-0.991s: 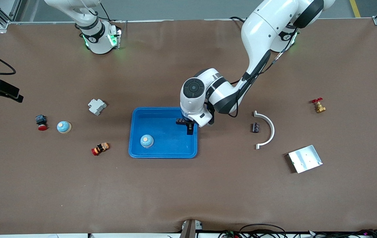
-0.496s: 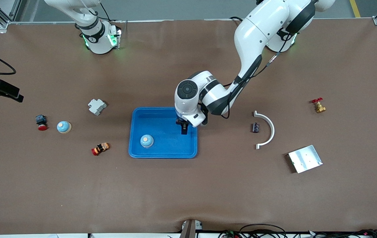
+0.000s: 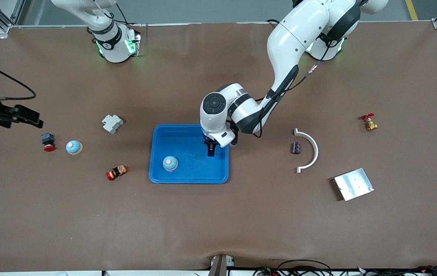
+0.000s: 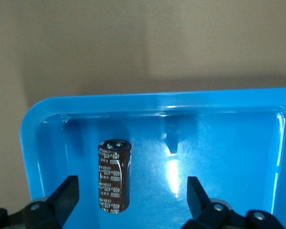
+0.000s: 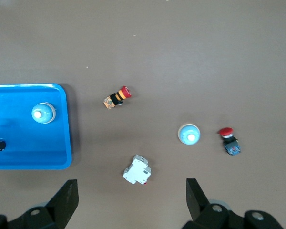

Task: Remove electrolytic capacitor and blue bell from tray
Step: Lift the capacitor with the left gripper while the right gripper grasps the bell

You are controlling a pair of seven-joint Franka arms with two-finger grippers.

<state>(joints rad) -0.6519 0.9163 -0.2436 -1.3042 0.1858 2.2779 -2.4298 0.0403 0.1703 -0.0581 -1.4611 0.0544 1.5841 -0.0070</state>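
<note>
Brown paper covers the table (image 3: 218,222); both arms' fingers (image 4: 66,193) (image 5: 66,195) spread wide, holding nothing.

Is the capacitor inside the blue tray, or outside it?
Inside. The capacitor lies on the blue tray floor, between the open left pincer fingers, ungripped.

Tray mid-table, parts spread toward both ends.
A blue-domed bell (image 3: 170,163) and a dark cylindrical capacitor (image 4: 113,175) lie in the blue plastic tray (image 3: 189,177); toward the right arm's end sits a second blue-domed bell (image 3: 74,147), just beside a red-capped push button (image 3: 48,141).
</note>
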